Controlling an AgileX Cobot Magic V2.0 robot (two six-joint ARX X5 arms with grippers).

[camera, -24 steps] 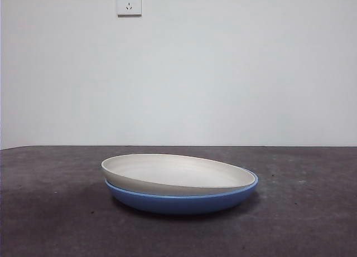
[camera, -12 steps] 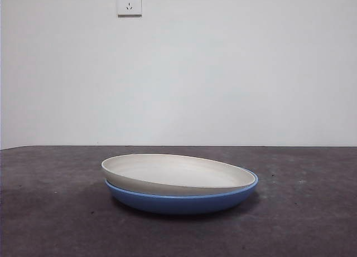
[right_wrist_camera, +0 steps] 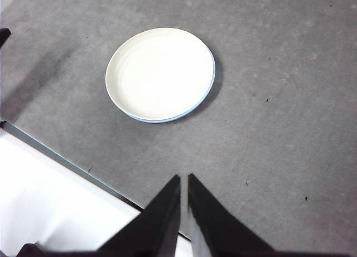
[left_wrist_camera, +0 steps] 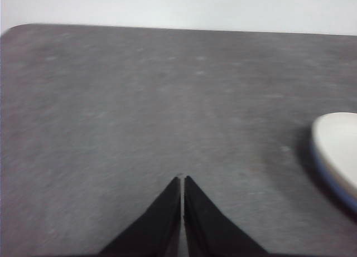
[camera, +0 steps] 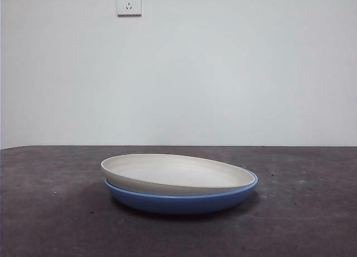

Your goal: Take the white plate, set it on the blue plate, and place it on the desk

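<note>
Both hands are clear of the plates, each pressed closed on nothing. Left hand (left_wrist_camera: 182, 182): my two black tapered jaws meet along a thin seam, tips pointing out low across bare counter (left_wrist_camera: 139, 101), with the stacked plates only at the edge of that wrist view, well apart from the tips. Right hand (right_wrist_camera: 183, 180): jaws likewise drawn together to a narrow slit, held high and looking down on the counter, its near edge and the pale floor below; the plates lie well beyond the tips.

Compared with the front views of one second and half a second ago, nothing has shifted: the plates sit in the same place at the same tilt, and no arm has entered the front view.

White plate (camera: 175, 173): round, wide, shallow, matte cream, with a plain rim and faint concentric rings inside. It rests inside the blue plate (camera: 184, 203), not quite level; its left rim rides above the blue rim, while its right side sits lower. Blue plate: round, glossy, medium blue, about the same width, showing below the white one and as a thin crescent at the right. It stands flat on the counter, a dark grey, rough, mottled surface. Behind, a plain white wall carries a white socket (camera: 129, 3).
</note>
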